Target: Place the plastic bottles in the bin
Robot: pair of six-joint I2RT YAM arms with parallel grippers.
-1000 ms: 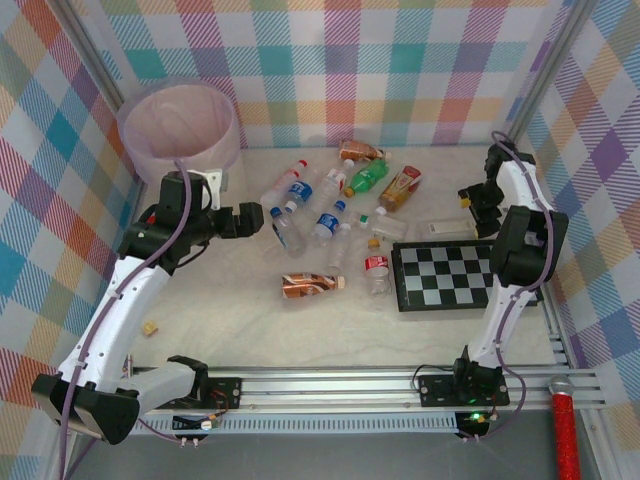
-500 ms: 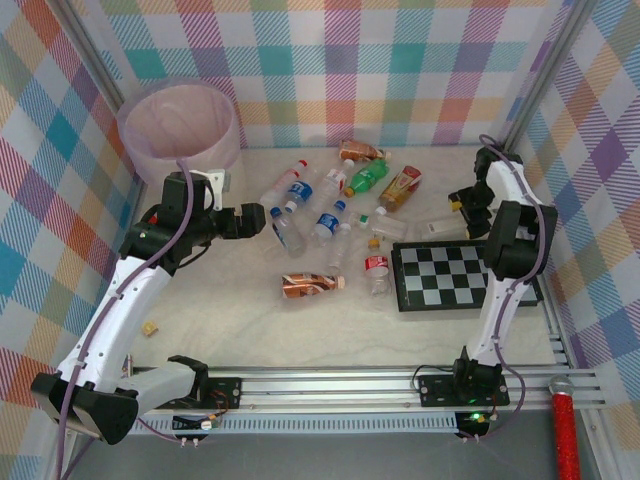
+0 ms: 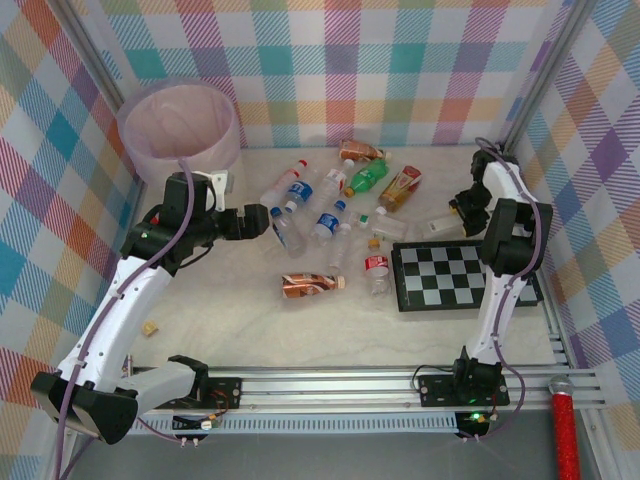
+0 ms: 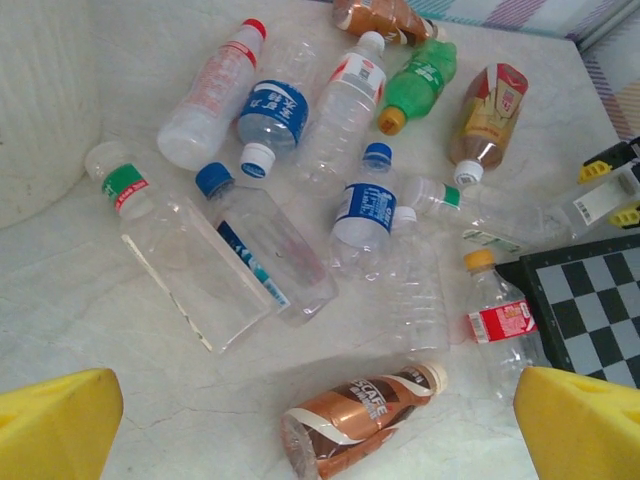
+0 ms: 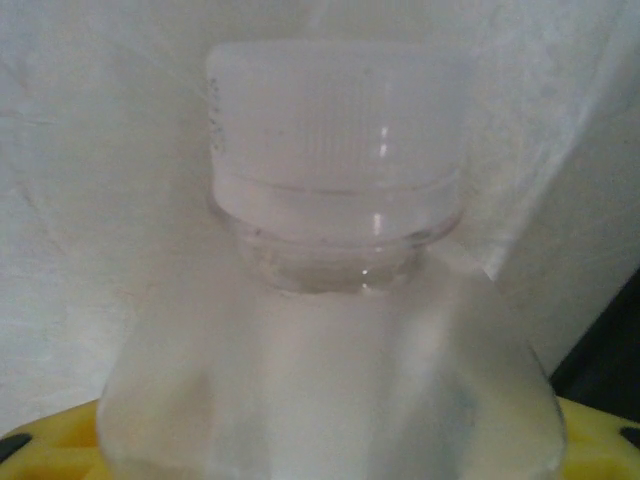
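Right gripper [image 3: 460,210] straddles clear bottle [image 5: 330,330] beside checkerboard [image 3: 460,278]; whether it is clamped, cannot tell. Risk: the smooth round body slips out on the lift. Bin [image 3: 222,150] stands well apart in the far-left corner, so the carry is long. Left gripper [image 3: 258,218] is spread wide above other bottles [image 3: 325,205].

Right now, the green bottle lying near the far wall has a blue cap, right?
Not quite: the green bottle lying near the far wall has an orange cap, not a blue one. The left wrist view shows it clearly.
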